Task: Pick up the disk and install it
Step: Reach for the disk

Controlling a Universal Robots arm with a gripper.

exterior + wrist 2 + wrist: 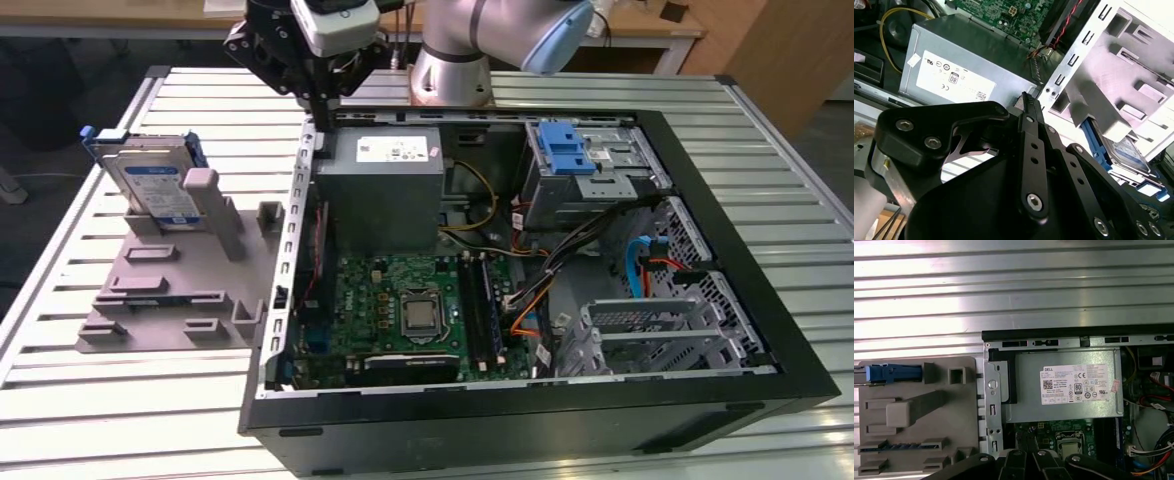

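Second wrist view: disk (1127, 150) sits half hidden behind the stand (1099, 110), and the gripper (1026, 99), pinched closed on nothing, hangs over the case wall (1080, 65).

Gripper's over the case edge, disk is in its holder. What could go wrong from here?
1. The gripper hangs with jaws shut over the case wall, beside the power supply. A low sideways move may clip that rim.
2. The disk stands upright in the grey holder. An off-angle grasp could jam or tip it.
3. Loose cables lie beside the drive cage. They may snag on insertion.
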